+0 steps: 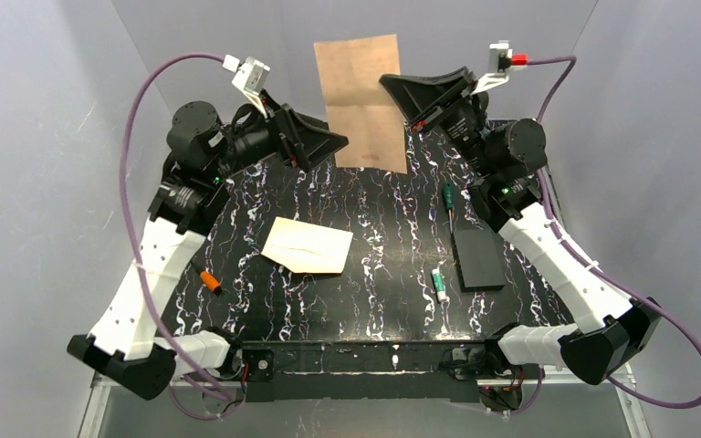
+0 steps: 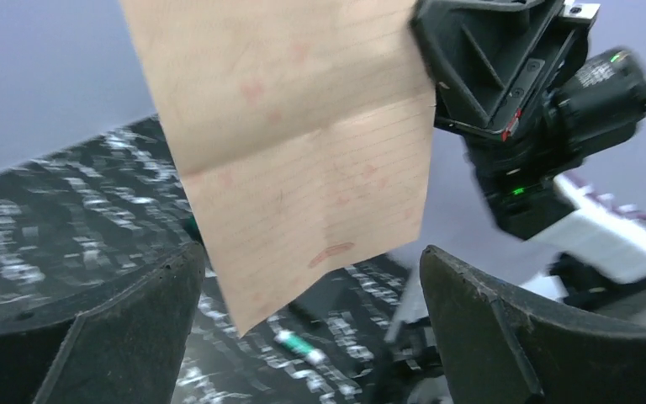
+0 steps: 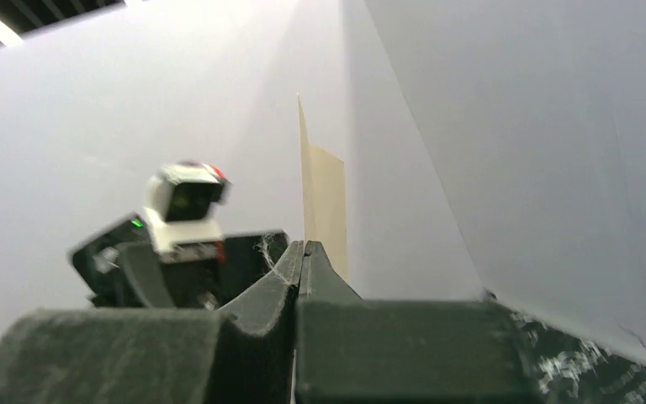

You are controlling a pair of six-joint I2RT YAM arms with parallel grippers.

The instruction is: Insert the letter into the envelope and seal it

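The tan letter hangs in the air at the back of the table, unfolded, with a crease across its middle. My right gripper is shut on its right edge; in the right wrist view the sheet stands edge-on out of the closed fingertips. My left gripper is open just left of the letter's lower part; in the left wrist view the letter hangs between and beyond its spread fingers. The cream envelope lies flat on the black mat, apart from both grippers.
A black flat block lies on the mat at the right. A green-and-white cylinder lies beside it, also in the left wrist view. A green screwdriver lies at the right rear, an orange piece at the left. Grey walls surround the table.
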